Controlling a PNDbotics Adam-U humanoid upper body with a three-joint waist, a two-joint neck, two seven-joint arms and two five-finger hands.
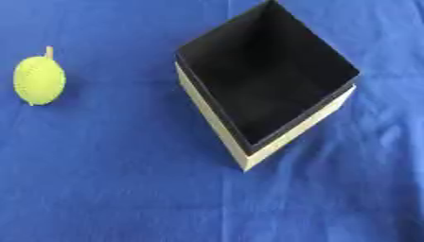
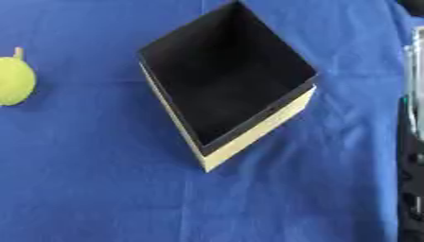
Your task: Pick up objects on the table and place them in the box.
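One object is waiting on the table: a yellow-green fruit [image 1: 39, 80], lemon-like with a short tan stem pointing away from the robot, is lying on the blue cloth [image 1: 124, 189] at the far left of the view, well apart from the box [image 1: 286, 137]. Its long axis is running roughly front to back, tilted slightly. Only part of one hand is showing, at the right edge of one view, so whether the hands' fingers are spread or curled cannot be told. Since the fruit is sitting to the left of the box, the left arm is probably the nearer one for the pickup, carrying rightward afterward. The fruit's skin is looking finely dimpled and matte. The box is standing open and turned corner-on toward the robot, its interior black and seemingly empty, its outer walls pale cream, its edges straight and thin.
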